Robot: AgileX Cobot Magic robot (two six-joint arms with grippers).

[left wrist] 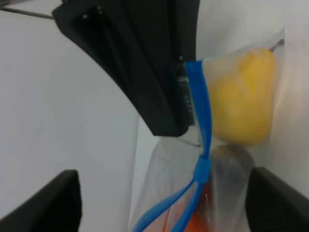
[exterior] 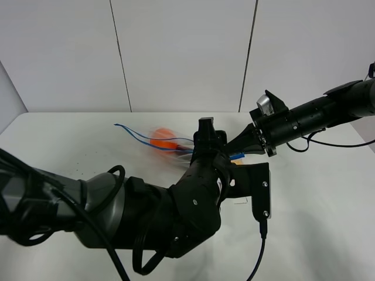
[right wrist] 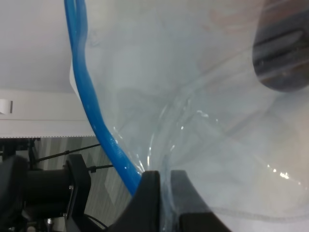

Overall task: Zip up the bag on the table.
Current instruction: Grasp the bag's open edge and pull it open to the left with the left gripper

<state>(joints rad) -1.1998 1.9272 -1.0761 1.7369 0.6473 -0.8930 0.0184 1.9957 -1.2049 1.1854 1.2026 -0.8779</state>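
The bag (exterior: 166, 142) is a clear plastic zip bag near the middle of the white table (exterior: 70, 140), blurred, with orange produce showing through. Its blue zipper strip (left wrist: 200, 116) is joined at the end by the yellow produce (left wrist: 241, 101) and splits into two open strands further along (exterior: 130, 132). My right gripper (exterior: 249, 142) is shut on the bag's corner beside the strip, as the right wrist view shows (right wrist: 161, 186). My left gripper (left wrist: 164, 203) is open, with one finger (left wrist: 48, 203) on each side of the bag, not touching it.
My left arm (exterior: 146, 216) fills the front middle of the exterior high view and hides part of the bag. A black cable (exterior: 261, 252) hangs from it. The right arm's cable (exterior: 328, 143) lies at the right. A white panelled wall stands behind the table.
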